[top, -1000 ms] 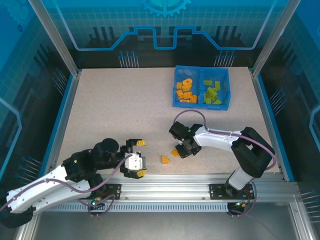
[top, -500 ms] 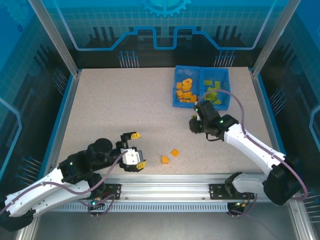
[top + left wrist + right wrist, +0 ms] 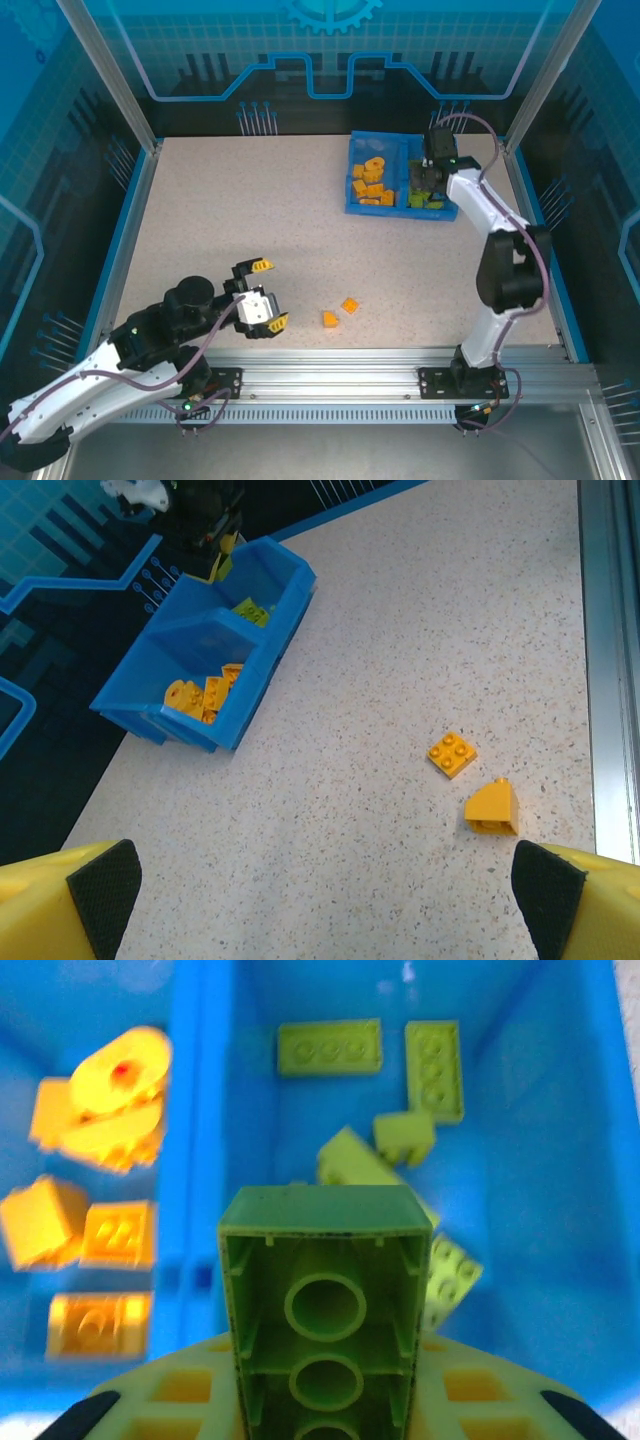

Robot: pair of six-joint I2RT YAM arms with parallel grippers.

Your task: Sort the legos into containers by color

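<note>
Right gripper [image 3: 431,182] over tray [image 3: 400,211], right compartment. Jaws narrow, clamped on 1 green brick [image 3: 325,1305], underside facing wrist camera. Loose green pieces [image 3: 330,1047] lie below it; orange pieces [image 3: 370,183] in left compartment. Left gripper [image 3: 270,293] wide, holding nothing, above table [image 3: 220,220]. Orange square [image 3: 350,305] and orange wedge [image 3: 329,319] lie near each other on table.

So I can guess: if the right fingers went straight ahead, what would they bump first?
Probably the loose green bricks in the blue tray, hit by the green brick the right fingers hold; depth unclear.
</note>
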